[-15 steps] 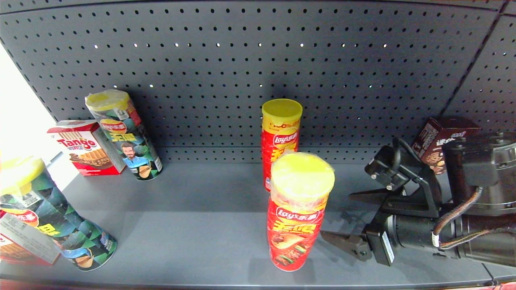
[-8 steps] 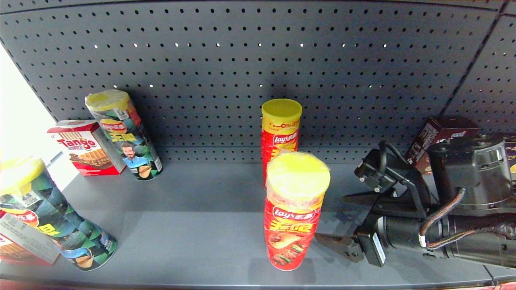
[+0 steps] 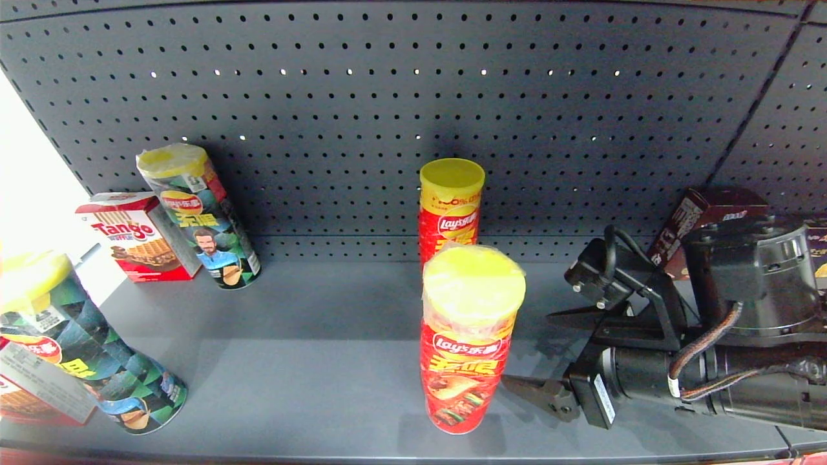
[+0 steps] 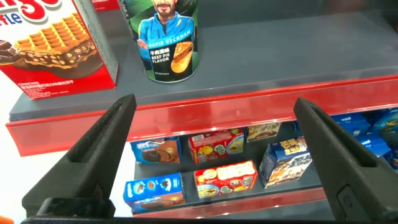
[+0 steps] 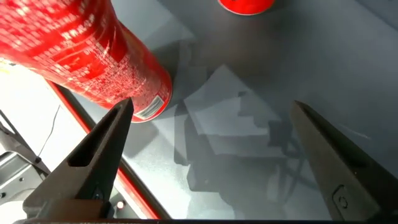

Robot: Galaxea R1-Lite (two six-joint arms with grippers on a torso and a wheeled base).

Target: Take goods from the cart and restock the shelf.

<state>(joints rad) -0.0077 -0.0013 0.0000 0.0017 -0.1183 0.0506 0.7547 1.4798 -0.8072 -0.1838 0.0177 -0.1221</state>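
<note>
Pegboard back panel [image 3: 413, 97]: dark grey and perforated, standing along the 12 o'clock side of the shelf.
Shelf [image 3: 310, 361]: grey deck with a red front lip, which the left wrist view shows from the front.
Right gripper [image 3: 526, 351]: low over the shelf at 3 o'clock of the front red chip can, pointing toward 9 o'clock. Its jaws are spread wide with nothing between them. The near fingertip is just beside the can's lower wall; contact cannot be judged.
Left gripper [image 4: 214, 101]: out in front of the shelf's red lip, jaws wide apart and empty.
Front red chip can [image 3: 468, 349]: upright near the shelf's front edge at centre, with a yellow lid. It is also seen in the right wrist view [image 5: 93, 56].
Rear red chip can [image 3: 450, 206]: upright at 12 o'clock of the front one, against the pegboard.
Green chip cans: one near the front edge at far 9 o'clock [image 3: 84, 349], one further back, beside the wafer box [image 3: 200, 216].
Wafer box [image 3: 136, 236]: red and white, at 9 o'clock of the rear green can.
Brown biscuit box [image 3: 704, 213]: at the back, at 3 o'clock, partly behind the right arm.
Change: over the last second the right gripper has slid toward 9 o'clock. The front red chip can has shifted slightly the same way. The other goods have stayed put.
</note>
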